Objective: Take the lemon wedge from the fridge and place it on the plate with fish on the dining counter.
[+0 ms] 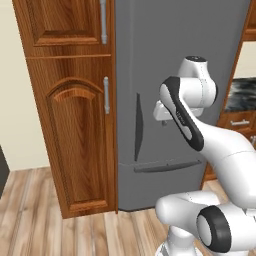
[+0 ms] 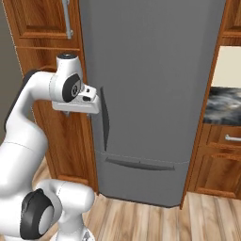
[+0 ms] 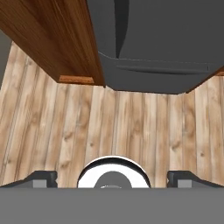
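Fridge [image 1: 180,55] stands shut, a tall grey cabinet filling the centre-to-right of both base views, its slim dark vertical handle [image 2: 104,120] at about 9 o'clock on the door and a curved horizontal drawer handle [image 2: 139,164] lower, near 6 o'clock. Gripper [image 2: 94,104] sits well out in front of the vertical handle, at its 9 o'clock in the right base view, holding nothing. In the hand view the two dark fingertips [image 3: 43,178] stand wide apart at 7 and 5 o'clock over the wood floor [image 3: 131,127], with the brown wooden cupboard [image 1: 75,125] at 11 o'clock.
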